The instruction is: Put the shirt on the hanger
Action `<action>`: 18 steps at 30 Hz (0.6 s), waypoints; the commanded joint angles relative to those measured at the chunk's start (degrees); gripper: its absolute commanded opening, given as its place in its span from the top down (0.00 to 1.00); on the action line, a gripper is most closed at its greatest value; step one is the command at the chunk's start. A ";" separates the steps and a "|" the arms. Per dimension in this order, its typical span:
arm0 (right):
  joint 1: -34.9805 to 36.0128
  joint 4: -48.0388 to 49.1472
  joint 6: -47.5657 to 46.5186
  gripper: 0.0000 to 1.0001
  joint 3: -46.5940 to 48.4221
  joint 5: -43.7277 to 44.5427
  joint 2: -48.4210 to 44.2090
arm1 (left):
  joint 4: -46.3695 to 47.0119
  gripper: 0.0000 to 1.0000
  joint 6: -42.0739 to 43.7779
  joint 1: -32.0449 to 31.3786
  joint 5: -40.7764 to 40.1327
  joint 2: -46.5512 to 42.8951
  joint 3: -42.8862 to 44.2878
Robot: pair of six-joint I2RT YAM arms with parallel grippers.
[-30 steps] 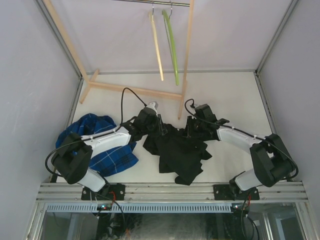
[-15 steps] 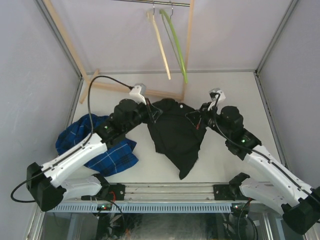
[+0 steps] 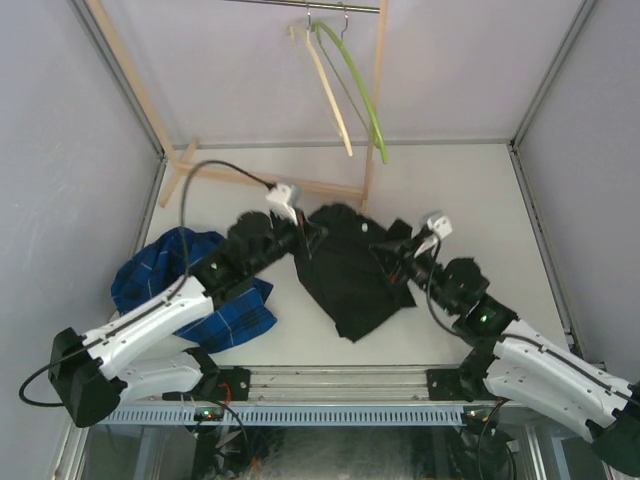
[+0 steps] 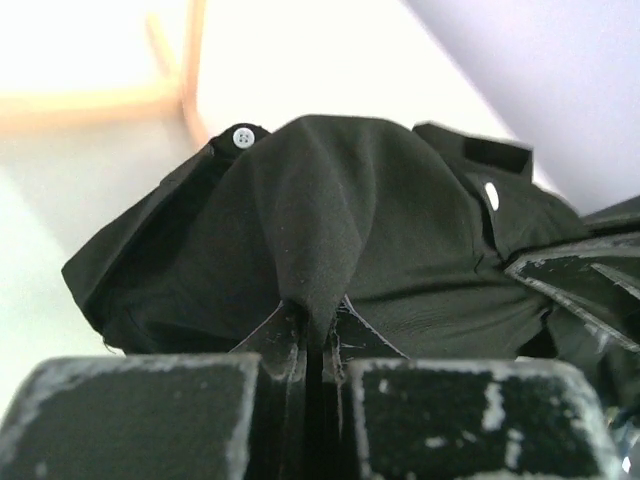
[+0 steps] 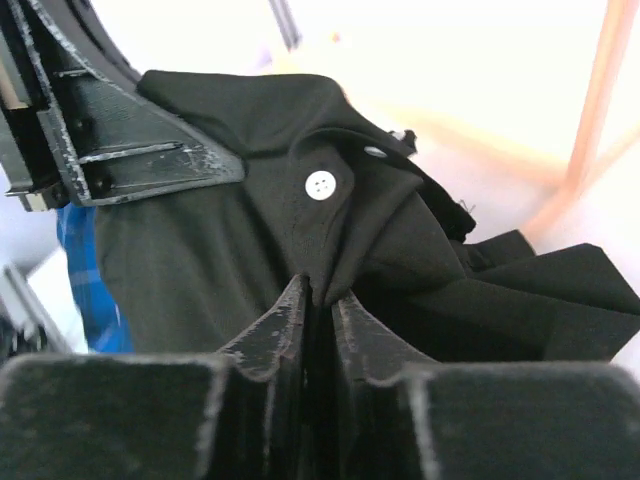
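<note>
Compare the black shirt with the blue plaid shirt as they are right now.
Pattern: the black shirt is plain with pale buttons; the blue plaid shirt is checked.
Grip: the black shirt is pinched by the left claw and the right claw and spreads between them; neither holds the blue plaid shirt.
Place: the black shirt is central; the blue plaid shirt lies heaped at the left.
Both are rumpled.

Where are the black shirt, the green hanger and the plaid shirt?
black shirt [image 3: 345, 280]: top view, middle of its body.
green hanger [image 3: 368, 100]: top view, its sloping arm.
plaid shirt [image 3: 150, 265]: top view, bunched upper part.
</note>
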 commanded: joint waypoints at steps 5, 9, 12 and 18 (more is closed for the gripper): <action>19.53 -9.80 9.54 0.58 -15.31 23.23 -13.99 | 8.21 0.72 -3.95 -16.20 -4.41 -1.94 -21.79; 28.73 -27.75 24.61 0.40 -13.75 33.52 -18.46 | 8.11 0.55 -8.73 -22.93 -7.49 -3.39 -25.53; 31.77 -44.08 37.72 0.31 -9.92 35.95 -18.76 | 7.38 0.43 -13.58 -25.06 -7.99 -6.43 -29.42; 32.18 -58.95 40.00 0.24 -1.53 38.84 -18.15 | -3.87 0.07 -19.97 -25.09 -15.91 -21.53 -32.18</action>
